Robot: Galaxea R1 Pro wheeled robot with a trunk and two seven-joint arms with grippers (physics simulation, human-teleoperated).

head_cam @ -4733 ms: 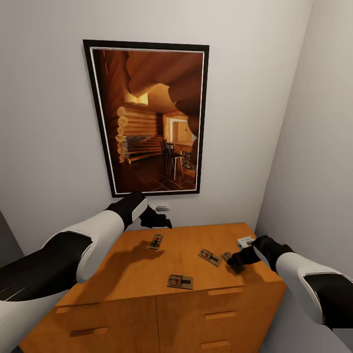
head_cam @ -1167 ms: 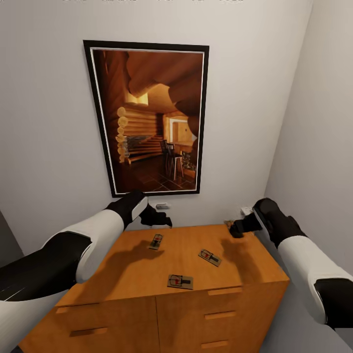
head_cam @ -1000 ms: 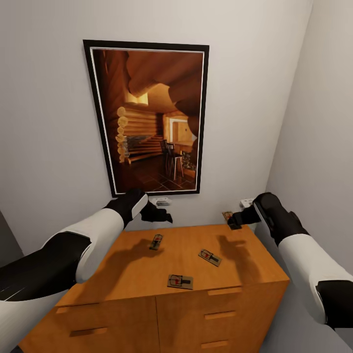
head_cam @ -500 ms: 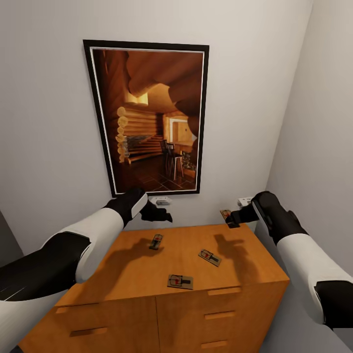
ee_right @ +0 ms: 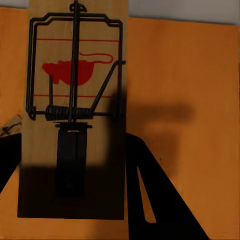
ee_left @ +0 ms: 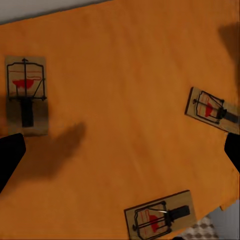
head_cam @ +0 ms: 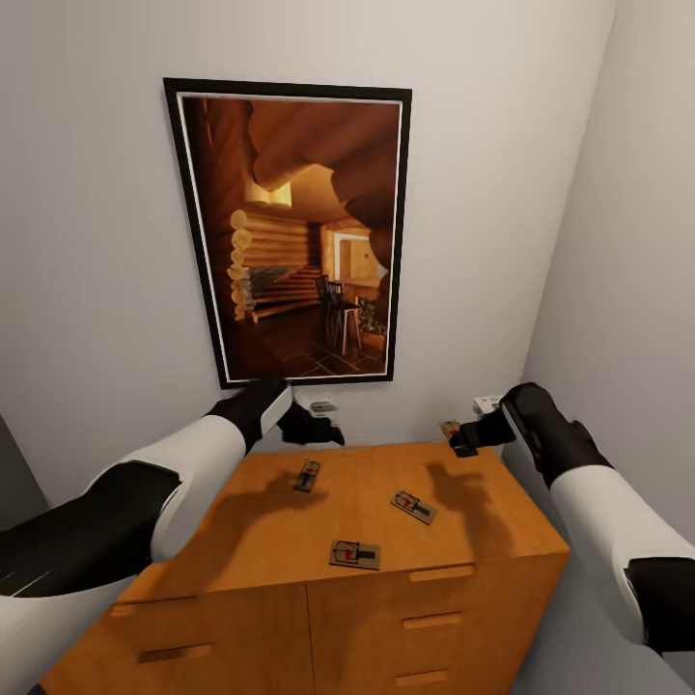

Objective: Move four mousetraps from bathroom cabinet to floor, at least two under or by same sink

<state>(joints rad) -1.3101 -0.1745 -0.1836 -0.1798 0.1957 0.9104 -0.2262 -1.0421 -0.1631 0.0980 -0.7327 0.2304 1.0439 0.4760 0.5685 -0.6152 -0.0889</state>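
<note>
Mousetraps number four. Three lie flat and apart on the orange-brown cabinet (head_cam: 367, 541) top: one (head_cam: 308, 475) toward the wall, one (head_cam: 413, 507) mid-right, one (head_cam: 355, 554) near the front edge. The fourth mousetrap (ee_right: 75, 107) is clamped in the right end effector (head_cam: 461, 439), raised above the cabinet's back right corner. The left end effector (head_cam: 314, 430) hovers over the back left with its fingers apart, holding nothing.

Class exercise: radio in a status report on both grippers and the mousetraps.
Right gripper shut on one mousetrap, held above the cabinet. Left gripper open, empty. Three mousetraps on the cabinet top. Nothing in the way.
</note>
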